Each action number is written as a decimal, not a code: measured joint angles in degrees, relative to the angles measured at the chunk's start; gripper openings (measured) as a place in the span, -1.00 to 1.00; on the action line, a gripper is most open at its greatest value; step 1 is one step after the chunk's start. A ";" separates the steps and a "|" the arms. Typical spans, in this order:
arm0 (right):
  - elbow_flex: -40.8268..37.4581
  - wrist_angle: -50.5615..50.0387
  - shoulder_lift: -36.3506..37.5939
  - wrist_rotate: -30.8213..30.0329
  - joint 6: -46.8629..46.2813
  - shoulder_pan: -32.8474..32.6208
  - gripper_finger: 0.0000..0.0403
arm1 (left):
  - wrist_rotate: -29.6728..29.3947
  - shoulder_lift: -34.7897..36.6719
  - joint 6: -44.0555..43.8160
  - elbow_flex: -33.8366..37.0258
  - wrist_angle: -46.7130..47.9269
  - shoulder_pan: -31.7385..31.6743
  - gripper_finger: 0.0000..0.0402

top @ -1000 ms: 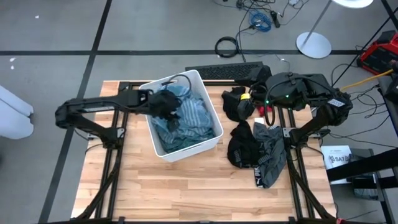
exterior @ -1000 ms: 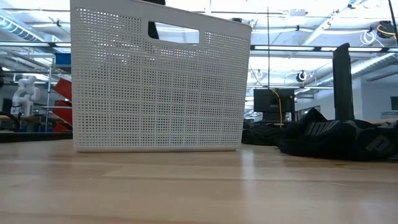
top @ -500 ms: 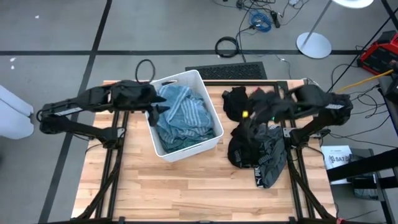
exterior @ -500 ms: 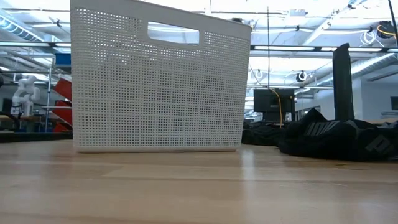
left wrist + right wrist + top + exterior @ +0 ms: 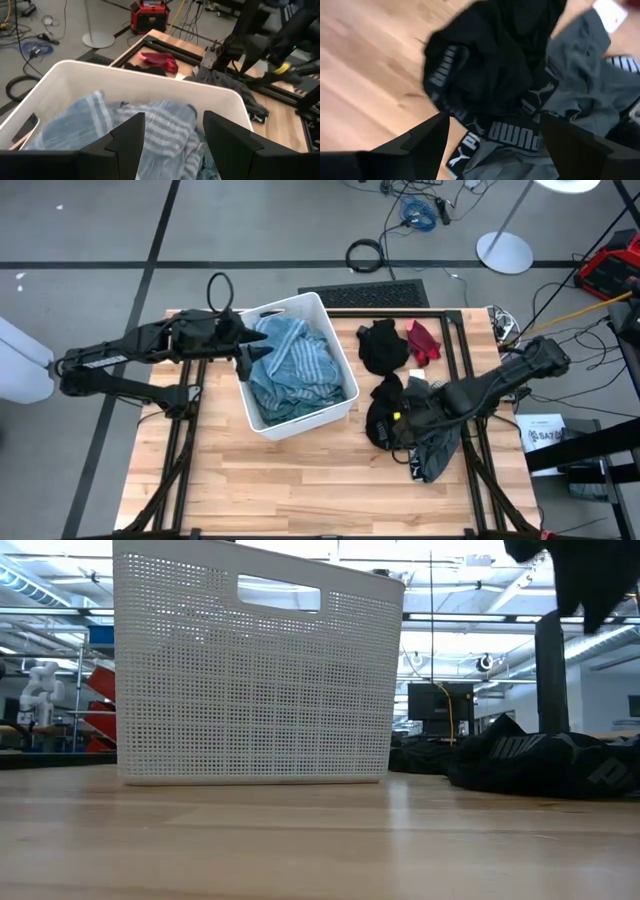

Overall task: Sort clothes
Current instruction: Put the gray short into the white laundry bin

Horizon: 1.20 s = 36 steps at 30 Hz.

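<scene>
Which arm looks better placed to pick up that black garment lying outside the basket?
The right one, probably. The right gripper hangs open directly over the black garment on the table, while the left gripper, also open, is at the white bin rim over the striped clothes.

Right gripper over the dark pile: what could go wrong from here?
The open right gripper hovers above overlapping clothes: a black Puma-waistband garment on a dark grey garment. It may grab both together. The open left gripper sits by the white plastic bin's rim and could nudge it.
</scene>
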<state>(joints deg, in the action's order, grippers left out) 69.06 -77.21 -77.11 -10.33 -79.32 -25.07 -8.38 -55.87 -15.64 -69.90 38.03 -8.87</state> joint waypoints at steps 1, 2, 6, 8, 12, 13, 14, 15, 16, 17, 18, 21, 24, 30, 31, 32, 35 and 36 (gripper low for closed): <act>-1.74 1.24 0.09 0.10 -1.04 -0.28 0.48 | -0.01 -0.22 -0.01 0.08 -0.34 0.00 0.05; -3.13 2.50 0.07 0.41 -2.05 -0.46 0.48 | 0.00 -0.48 -0.01 0.10 -0.31 0.00 0.05; -6.76 5.45 0.01 2.06 -5.41 -0.53 0.48 | -0.04 -1.58 0.00 0.14 -0.25 -0.04 0.05; -8.09 5.18 0.01 2.21 -8.83 -0.18 0.48 | -0.04 -2.00 0.00 0.14 -0.27 -0.04 0.05; -10.67 1.02 0.01 2.69 -20.40 1.66 0.48 | -0.04 -2.83 0.04 0.14 -0.25 -0.04 0.05; -11.15 0.16 0.01 2.66 -23.51 2.33 0.48 | -0.04 -2.98 0.04 0.14 -0.27 -0.04 0.05; -11.48 -0.81 0.01 2.49 -26.79 3.10 0.48 | -0.04 -3.04 0.04 0.14 -0.34 -0.04 0.05; -11.82 -1.62 0.01 2.11 -29.50 3.90 0.48 | -0.04 -3.18 0.04 0.14 -0.43 -0.04 0.05; -12.29 -2.64 0.01 1.23 -32.27 4.81 0.48 | -0.04 -3.36 0.04 0.14 -0.81 -0.04 0.05; -12.80 -3.44 0.01 0.42 -34.37 5.91 0.48 | -0.04 -3.49 0.04 0.14 -1.38 -0.04 0.05; -13.43 -3.68 0.05 -0.08 -35.66 7.04 0.48 | -0.04 -3.57 0.04 0.14 -2.03 -0.04 0.05; -16.49 -3.03 0.06 0.09 -35.62 10.97 0.48 | -0.04 -3.83 0.02 0.17 -4.23 -0.04 0.05; -20.31 0.77 0.12 2.27 -33.68 14.69 0.48 | 0.01 -3.83 -0.17 0.17 -5.02 0.00 0.05; -26.33 9.69 0.73 2.07 -30.65 20.00 0.48 | 0.45 -3.86 -0.55 0.15 -5.11 0.44 0.05; -26.95 10.24 0.73 1.38 -30.53 20.66 0.47 | 0.46 -3.86 -0.57 0.17 -5.11 0.59 0.05; -27.50 11.01 0.76 0.70 -30.33 21.38 0.46 | 0.48 -3.86 -0.57 0.17 -5.11 0.81 0.05; -28.84 12.69 0.76 -0.33 -28.52 23.52 0.37 | 0.66 -3.86 -0.59 0.17 -5.09 1.41 0.05; -29.32 13.74 0.76 -0.54 -27.35 24.31 0.31 | 0.66 -3.86 -0.59 0.16 -5.10 1.55 0.05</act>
<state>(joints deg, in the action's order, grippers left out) 39.75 -63.47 -76.36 -10.87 -106.67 -0.76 -7.73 -59.72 -16.23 -69.74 32.93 -7.32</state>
